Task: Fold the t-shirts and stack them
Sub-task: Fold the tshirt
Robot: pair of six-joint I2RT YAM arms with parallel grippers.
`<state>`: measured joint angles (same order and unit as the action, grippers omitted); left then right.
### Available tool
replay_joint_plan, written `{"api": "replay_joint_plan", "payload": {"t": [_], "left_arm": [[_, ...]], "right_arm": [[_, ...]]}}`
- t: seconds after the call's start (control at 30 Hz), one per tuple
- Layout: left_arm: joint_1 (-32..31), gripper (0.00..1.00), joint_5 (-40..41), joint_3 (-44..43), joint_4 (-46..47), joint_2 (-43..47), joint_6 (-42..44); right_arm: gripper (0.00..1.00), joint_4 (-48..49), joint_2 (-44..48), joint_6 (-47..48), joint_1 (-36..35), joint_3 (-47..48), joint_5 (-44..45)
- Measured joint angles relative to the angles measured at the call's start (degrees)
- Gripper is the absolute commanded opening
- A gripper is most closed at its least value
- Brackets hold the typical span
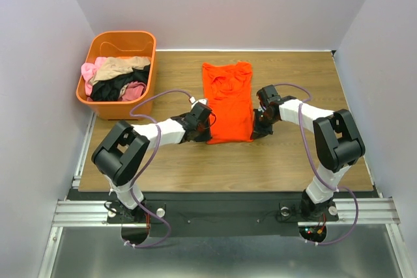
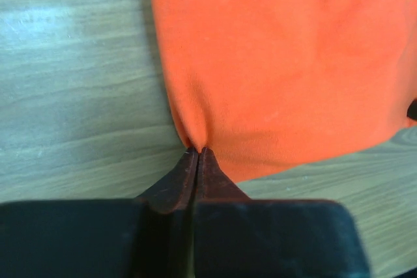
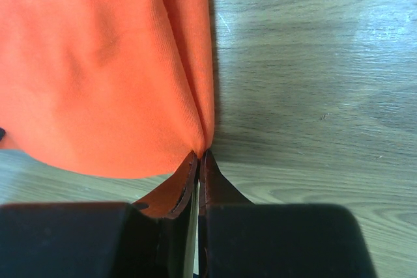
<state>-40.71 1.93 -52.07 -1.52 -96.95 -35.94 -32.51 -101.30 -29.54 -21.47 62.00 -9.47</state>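
The orange-red t-shirt (image 1: 228, 99) lies on the wooden table as a long narrow folded strip, collar end far, hem end near. My left gripper (image 1: 207, 135) is shut on the shirt's near left corner; in the left wrist view (image 2: 197, 150) its tips pinch a pucker of orange cloth (image 2: 280, 63). My right gripper (image 1: 253, 133) is shut on the near right corner; in the right wrist view (image 3: 201, 153) its tips pinch the folded edge of the cloth (image 3: 98, 63). Pink, tan and black t-shirts (image 1: 117, 79) lie heaped in the tub.
A rigid orange plastic tub (image 1: 98, 99) stands at the table's far left corner. White walls close in the table on the left, back and right. Bare wood (image 1: 228, 167) lies between the shirt and the arm bases.
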Motion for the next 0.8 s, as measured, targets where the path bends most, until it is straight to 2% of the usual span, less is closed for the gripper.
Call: {"api": "replay_joint_plan", "payload": {"t": [0.3, 0.6, 0.8], "left_arm": [[0.0, 0.0, -5.38, 0.63, -1.57, 2.21, 0.35], [-0.72, 0.0, -13.64, 1.64, -5.77, 10.32, 1.18], [-5.18, 0.0, -18.84, 4.85, -10.29, 17.97, -1.64]], "right_arm": [[0.0, -3.93, 1.81, 1.46, -0.11, 0.22, -1.09], [0.0, -14.4, 12.7, 4.7, -0.52, 0.22, -3.08], [0.0, -24.68, 19.5, 6.03, -1.36, 0.57, -5.64]]}}
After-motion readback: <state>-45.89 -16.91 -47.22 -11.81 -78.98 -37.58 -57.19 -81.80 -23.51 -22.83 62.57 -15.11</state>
